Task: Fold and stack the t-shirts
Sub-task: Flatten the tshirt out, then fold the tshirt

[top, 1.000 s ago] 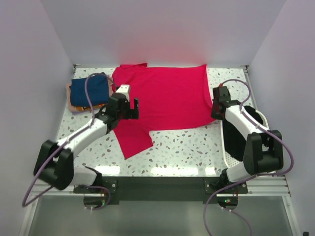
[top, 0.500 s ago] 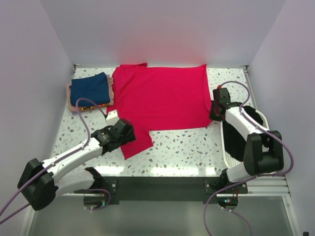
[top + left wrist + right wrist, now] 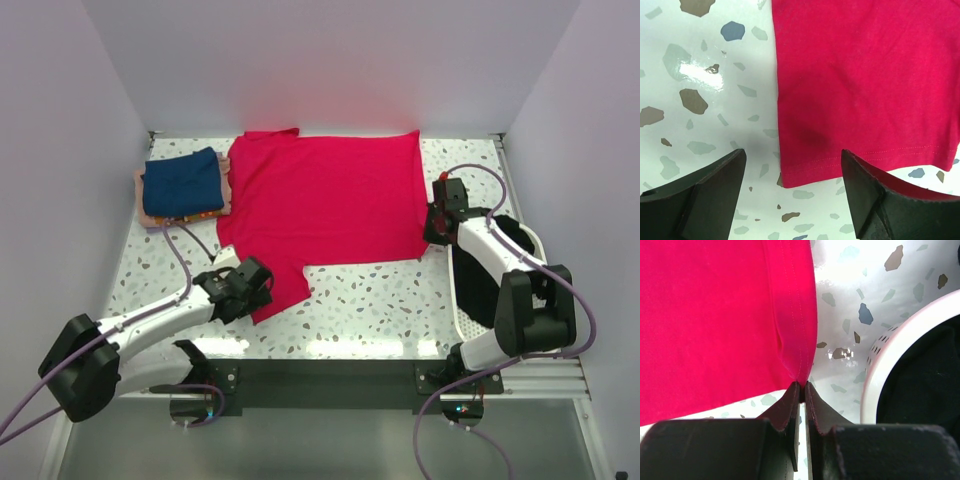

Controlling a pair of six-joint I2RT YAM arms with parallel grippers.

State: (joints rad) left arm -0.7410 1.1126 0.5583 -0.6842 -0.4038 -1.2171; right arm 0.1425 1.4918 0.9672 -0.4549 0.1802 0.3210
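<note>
Anchoring the red tee [image 3: 330, 200], flat on the table [image 3: 380, 300], the right gripper [image 3: 801, 389] pinches its hem corner; the left gripper [image 3: 792, 167], jaws apart, straddles the sleeve hem, likely for folding.

End effector [image 3: 792, 156] seemingly above red t-shirt [image 3: 865, 75]

White arms [image 3: 160, 312], black joints [image 3: 520, 300], lilac cables [image 3: 183, 250]; left hand [image 3: 792, 155] and right hand [image 3: 801, 387] black.
</note>
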